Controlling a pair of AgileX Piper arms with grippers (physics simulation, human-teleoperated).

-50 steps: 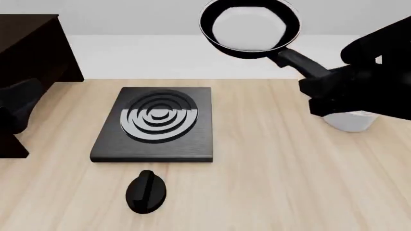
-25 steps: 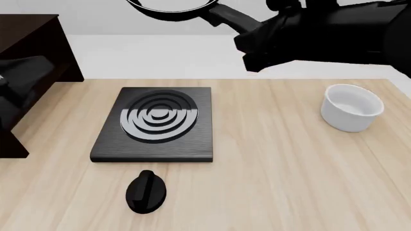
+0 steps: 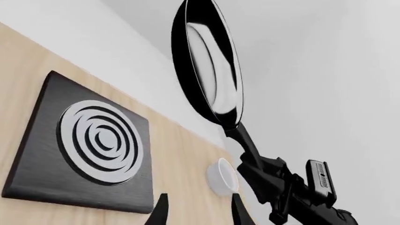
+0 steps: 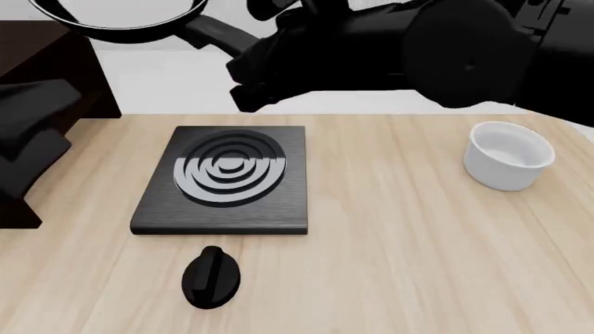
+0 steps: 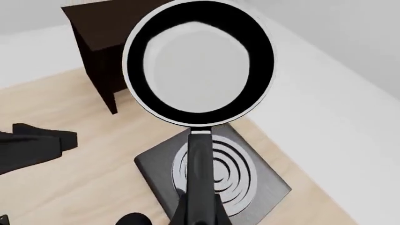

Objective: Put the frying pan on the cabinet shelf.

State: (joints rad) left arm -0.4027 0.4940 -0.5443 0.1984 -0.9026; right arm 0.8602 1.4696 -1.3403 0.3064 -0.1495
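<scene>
Pan aloft, nearing the cabinet

The right tool point(image 5: 198, 216) grips the round black frying pan point(image 5: 198, 68) by its handle, high above the dark brown cabinet shelf point(image 4: 37, 42); a tilt could slip it off the edge.

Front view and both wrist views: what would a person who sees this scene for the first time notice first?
First, the round black frying pan with a glossy grey-white inside, held up in the air by its long handle in the right end effector, near the tall dark brown wooden cabinet. Below it, on the light wooden tabletop, lies the black square hob with concentric rings. A white bowl stands at the table's right side.
</scene>
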